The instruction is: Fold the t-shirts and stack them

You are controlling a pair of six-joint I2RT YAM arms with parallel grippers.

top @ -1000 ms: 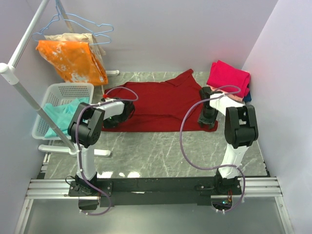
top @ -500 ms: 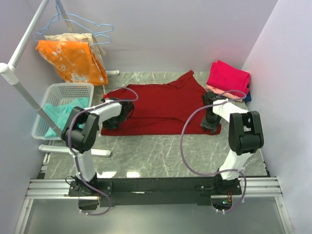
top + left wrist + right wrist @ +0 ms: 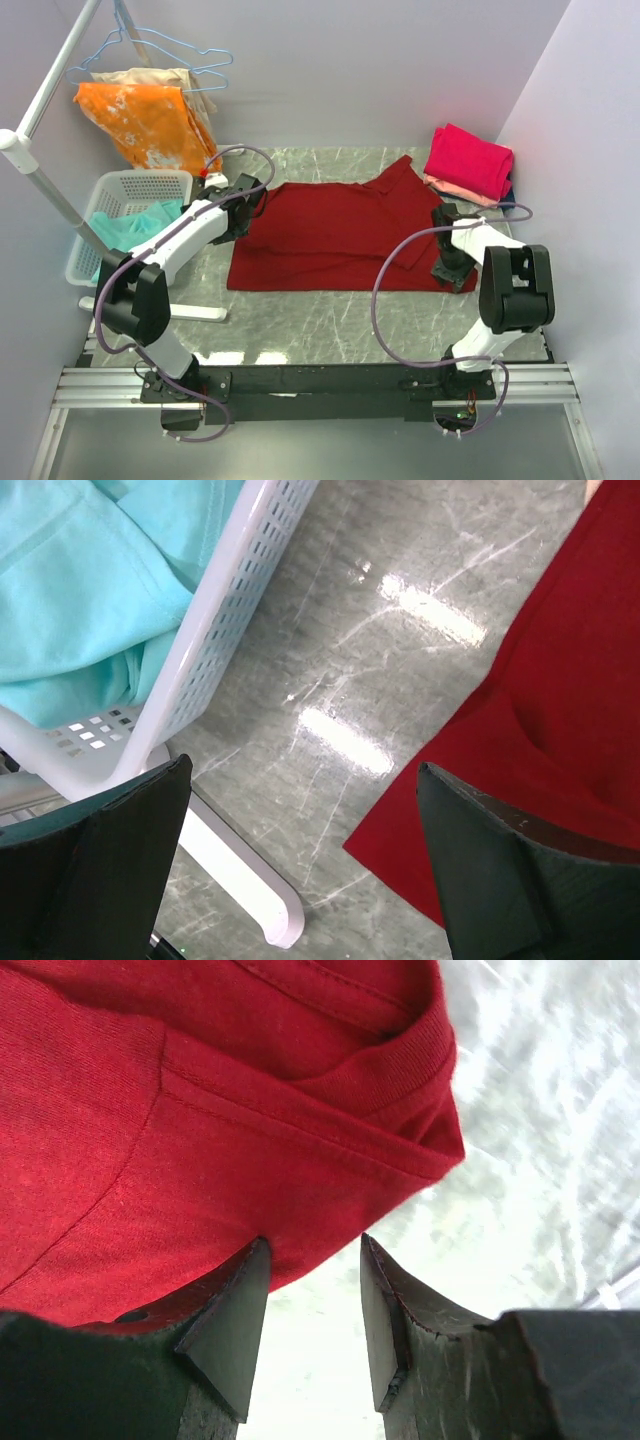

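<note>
A dark red t-shirt (image 3: 340, 235) lies spread flat across the middle of the table. My left gripper (image 3: 240, 195) is wide open and empty over bare table at the shirt's far left edge. In the left wrist view (image 3: 305, 770) the shirt's corner (image 3: 560, 710) lies by the right finger. My right gripper (image 3: 452, 265) is at the shirt's near right corner. In the right wrist view (image 3: 312, 1250) it is open, with the shirt's hem (image 3: 200, 1160) just beyond its tips. A folded pink shirt (image 3: 470, 160) tops peach (image 3: 450, 188) and dark blue ones at the back right. A teal shirt (image 3: 130, 230) lies in the basket.
A white basket (image 3: 140, 180) stands at the left, also in the left wrist view (image 3: 230, 610). A white rack with its foot (image 3: 190, 311) on the table holds an orange cloth (image 3: 150, 120) and hangers at the back left. Walls close both sides.
The shirt has shifted right and towards the near edge and lies flatter. My left gripper rose, still open. My right gripper moved right and nearer, now off the cloth.
</note>
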